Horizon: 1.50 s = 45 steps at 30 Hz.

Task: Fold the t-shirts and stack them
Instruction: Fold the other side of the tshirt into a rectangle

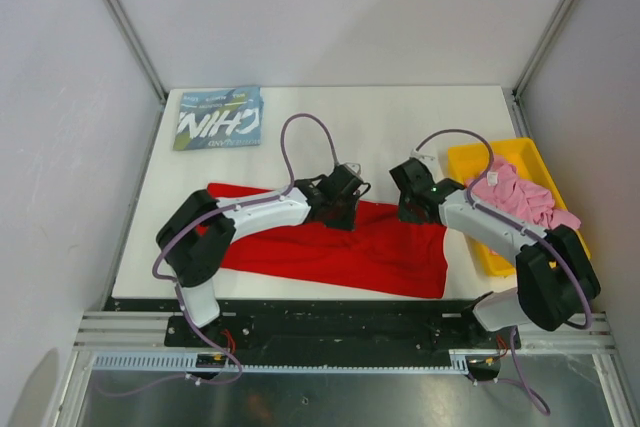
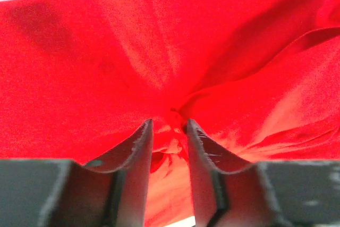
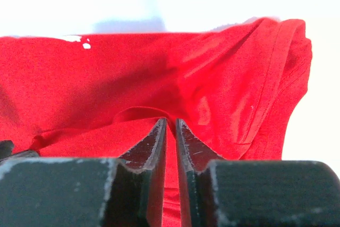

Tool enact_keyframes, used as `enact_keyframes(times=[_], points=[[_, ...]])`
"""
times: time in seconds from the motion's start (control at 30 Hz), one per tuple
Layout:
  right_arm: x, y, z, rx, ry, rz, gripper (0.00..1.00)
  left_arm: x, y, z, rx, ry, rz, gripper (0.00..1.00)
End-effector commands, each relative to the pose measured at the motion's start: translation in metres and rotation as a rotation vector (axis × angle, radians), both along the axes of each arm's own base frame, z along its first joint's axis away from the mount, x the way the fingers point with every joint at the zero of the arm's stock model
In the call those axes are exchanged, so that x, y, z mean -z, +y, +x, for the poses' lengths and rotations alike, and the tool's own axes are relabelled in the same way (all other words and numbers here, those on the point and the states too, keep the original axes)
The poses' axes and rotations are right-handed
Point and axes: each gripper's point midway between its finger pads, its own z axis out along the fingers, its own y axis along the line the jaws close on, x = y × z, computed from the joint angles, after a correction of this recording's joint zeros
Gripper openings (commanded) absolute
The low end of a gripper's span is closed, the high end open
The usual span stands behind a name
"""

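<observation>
Gripping nothing, red t-shirt (image 1: 330,252) beneath: left end effector (image 1: 339,215), right end effector (image 1: 411,211)

**White links, black joints, purple cable**

From overhead we see our left arm (image 1: 260,212) at about eight o'clock and our right arm (image 1: 490,225) at four. Both have glossy white links between bulky black joint housings. A thin purple cable (image 1: 308,119) arcs off each arm. A small green light (image 1: 433,187) glows on the right wrist. Up close, our left gripper (image 2: 167,126) and right gripper (image 3: 171,123) have dark grey, wedge-shaped fingers (image 2: 139,152) with pale, scuffed edges.
</observation>
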Motion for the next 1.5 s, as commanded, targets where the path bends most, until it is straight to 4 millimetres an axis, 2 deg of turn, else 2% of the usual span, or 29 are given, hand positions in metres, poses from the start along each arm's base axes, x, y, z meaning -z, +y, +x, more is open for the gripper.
enact_keyframes(times=[0.0,0.07,0.17,0.27,0.37,0.5,0.63,0.77,0.9,1.0,1.1,1.2,1.27,1.37,1.47], points=[[-0.038,-0.002,0.023,0.025,-0.103,0.022,0.23,-0.033,-0.002,0.021,-0.024,-0.094,-0.042,0.44],[-0.050,-0.006,0.021,0.036,-0.113,0.047,0.32,-0.046,-0.002,0.022,-0.017,-0.109,-0.071,0.48],[-0.060,-0.011,0.012,0.062,-0.100,0.091,0.35,-0.062,-0.008,0.018,0.014,-0.109,-0.122,0.44],[-0.063,-0.012,-0.002,0.072,-0.077,0.124,0.31,-0.066,-0.019,0.006,0.067,-0.057,-0.177,0.29],[-0.062,0.001,-0.018,0.050,-0.059,0.195,0.27,-0.063,-0.028,-0.005,0.093,-0.011,-0.206,0.14],[-0.041,0.020,-0.040,0.014,0.008,0.271,0.25,-0.057,-0.044,-0.020,0.149,0.060,-0.258,0.05],[-0.014,0.026,-0.050,0.016,0.068,0.311,0.24,-0.035,-0.052,-0.028,0.161,0.133,-0.264,0.01],[0.013,0.021,-0.058,0.042,0.113,0.312,0.24,-0.008,-0.046,-0.022,0.114,0.144,-0.206,0.00],[0.041,0.008,-0.076,0.077,0.182,0.289,0.22,0.016,-0.032,-0.015,0.044,0.153,-0.146,0.00],[0.049,-0.003,-0.090,0.103,0.198,0.286,0.23,0.026,-0.021,-0.012,0.006,0.156,-0.117,0.00],[0.044,-0.009,-0.093,0.114,0.182,0.300,0.23,0.027,-0.017,-0.012,0.004,0.158,-0.111,0.00],[0.017,-0.004,-0.082,0.098,0.111,0.341,0.24,0.019,-0.020,-0.010,0.023,0.145,-0.129,0.02],[-0.007,-0.005,-0.070,0.095,0.050,0.352,0.25,0.012,-0.024,-0.009,0.039,0.137,-0.146,0.03],[-0.033,-0.016,-0.044,0.116,-0.030,0.337,0.26,0.006,-0.030,-0.009,0.059,0.139,-0.167,0.03],[-0.041,-0.032,-0.015,0.170,-0.073,0.320,0.24,0.003,-0.033,-0.009,0.068,0.139,-0.177,0.03]])
